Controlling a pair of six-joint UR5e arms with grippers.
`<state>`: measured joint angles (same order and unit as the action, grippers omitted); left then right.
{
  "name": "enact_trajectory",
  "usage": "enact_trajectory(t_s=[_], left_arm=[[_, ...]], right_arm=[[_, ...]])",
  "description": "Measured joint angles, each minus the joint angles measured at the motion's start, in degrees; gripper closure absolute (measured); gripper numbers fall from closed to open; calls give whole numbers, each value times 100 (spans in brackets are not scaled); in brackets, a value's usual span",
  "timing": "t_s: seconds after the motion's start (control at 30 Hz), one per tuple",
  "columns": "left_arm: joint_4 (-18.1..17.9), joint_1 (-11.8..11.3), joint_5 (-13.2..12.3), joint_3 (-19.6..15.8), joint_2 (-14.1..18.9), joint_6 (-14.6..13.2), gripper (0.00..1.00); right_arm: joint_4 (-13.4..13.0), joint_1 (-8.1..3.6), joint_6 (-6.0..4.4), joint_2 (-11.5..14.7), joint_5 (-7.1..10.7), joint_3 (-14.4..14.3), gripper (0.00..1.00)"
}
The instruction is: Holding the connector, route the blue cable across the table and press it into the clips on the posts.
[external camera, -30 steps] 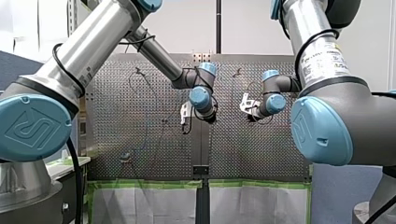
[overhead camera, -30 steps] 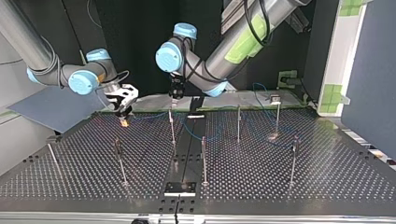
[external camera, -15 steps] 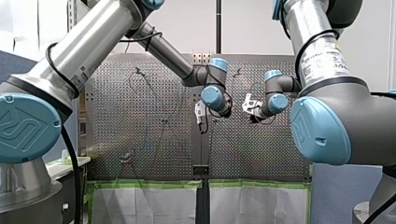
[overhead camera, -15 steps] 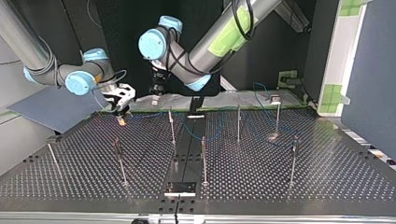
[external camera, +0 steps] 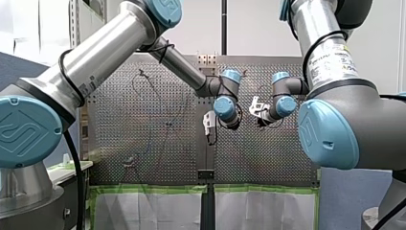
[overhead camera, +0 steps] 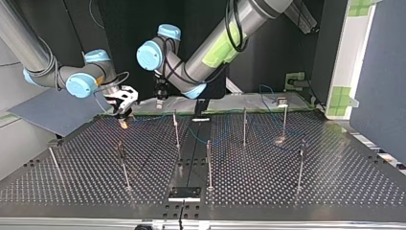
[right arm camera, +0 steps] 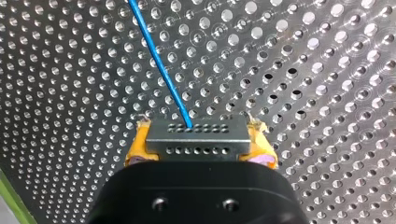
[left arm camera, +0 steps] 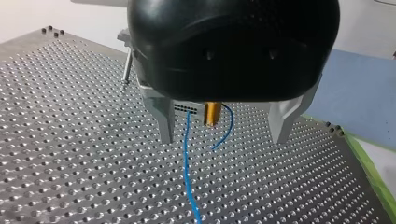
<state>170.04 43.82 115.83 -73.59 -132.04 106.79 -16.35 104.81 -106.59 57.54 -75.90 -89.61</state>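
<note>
Counter: the perforated counter lies under both sets of jaws. Almost the whole route across it is yet to be run, as I judge it.
Posts: a post stands out beyond the left jaws, and none sits between either pair. You can see no stretch of cable seated at a post top.
Left jaws: they are wide open and empty, with the metal fingers spread above the counter. The connector shows ahead of them, in line with the gap and nearer one finger.
Right jaws: they are closed on the connector, with the yellow pads pinching its two ends. This hold is the one part you can count as done.
Connector: the grey connector sits square between the right jaws with its holed face pointing ahead. You cannot tell whether it touches the counter.
Blue cable: the blue cable leaves that face and runs straight ahead of the right jaws, low over the counter.
Clips: they are too small to read. You should take every clip as unfilled, so the carrying and all the pressing remain.
</note>
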Motion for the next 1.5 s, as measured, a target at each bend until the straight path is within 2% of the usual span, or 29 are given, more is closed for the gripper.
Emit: enact_trajectory(t_s=[0.23,0.53,0.83,1.1,1.33,1.5], left_arm=[[-34,41,193,305,-278,50,0],[-211,72,393,759,-370,116,0],[-288,5,514,991,-769,177,0],[-373,1,700,1158,-892,202,0],[-187,121,771,1459,-1190,300,0],[-119,110,852,1615,-1365,329,0]], right_arm=[[-5,-2,1,0,3,0,100],[-7,0,-2,0,4,0,100],[-5,-4,-5,0,13,0,100],[-2,-1,0,1,21,0,100],[-8,-7,-3,0,22,0,100],[-9,-4,-6,0,22,0,100]])
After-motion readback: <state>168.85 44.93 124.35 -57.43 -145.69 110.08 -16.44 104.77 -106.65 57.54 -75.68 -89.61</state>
